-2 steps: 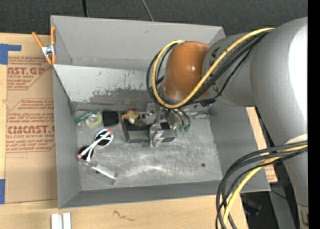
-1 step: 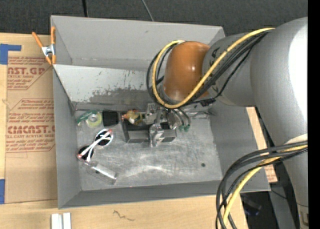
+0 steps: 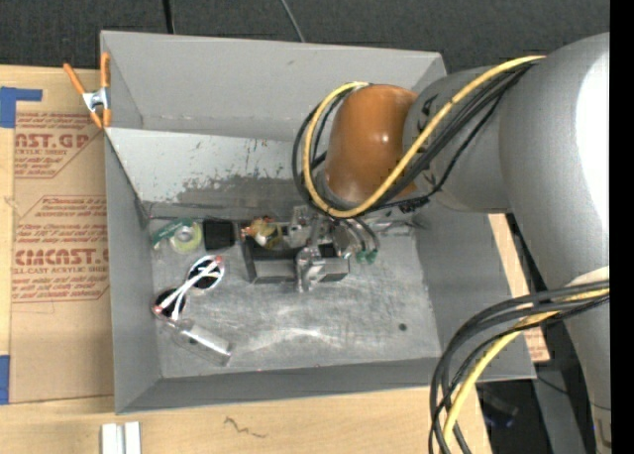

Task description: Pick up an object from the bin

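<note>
Gripper [image 3: 319, 266] low in grey bin [image 3: 198, 150], just beside a black block [image 3: 263, 265]; its spread cannot be told. White sunglasses [image 3: 190, 288] lie further left.

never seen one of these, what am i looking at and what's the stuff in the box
The big grey shape from the right is a robot arm, with cables and an orange cover at its wrist. The one camera looks down on a grey metal bin from above, slightly sideways. The end effector, the grasping part, is low in the bin beside a black block. Further left lie white sunglasses, a small roll of tape and a pale tube. Whether anything is held cannot be seen.
</note>
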Tool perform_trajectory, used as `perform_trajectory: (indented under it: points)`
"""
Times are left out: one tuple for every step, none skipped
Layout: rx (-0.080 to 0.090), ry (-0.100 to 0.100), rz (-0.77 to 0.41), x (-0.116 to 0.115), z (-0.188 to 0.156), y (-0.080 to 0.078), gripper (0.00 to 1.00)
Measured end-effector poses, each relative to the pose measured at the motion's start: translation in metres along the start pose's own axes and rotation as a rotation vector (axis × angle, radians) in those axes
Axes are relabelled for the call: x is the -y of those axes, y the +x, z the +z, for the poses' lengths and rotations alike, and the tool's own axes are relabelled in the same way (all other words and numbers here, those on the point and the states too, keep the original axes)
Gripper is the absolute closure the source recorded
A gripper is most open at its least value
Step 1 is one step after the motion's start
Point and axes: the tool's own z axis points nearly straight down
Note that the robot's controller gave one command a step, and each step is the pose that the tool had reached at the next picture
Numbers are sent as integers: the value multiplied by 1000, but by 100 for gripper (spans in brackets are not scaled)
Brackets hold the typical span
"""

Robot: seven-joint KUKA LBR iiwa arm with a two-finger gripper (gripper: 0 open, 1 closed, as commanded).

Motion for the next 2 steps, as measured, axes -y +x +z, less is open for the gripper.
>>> perform_trajectory:
  points:
    - [-6,-1,0,-1,-3,5,100]
    - [-25,-2,-2,-1,-18,7,100]
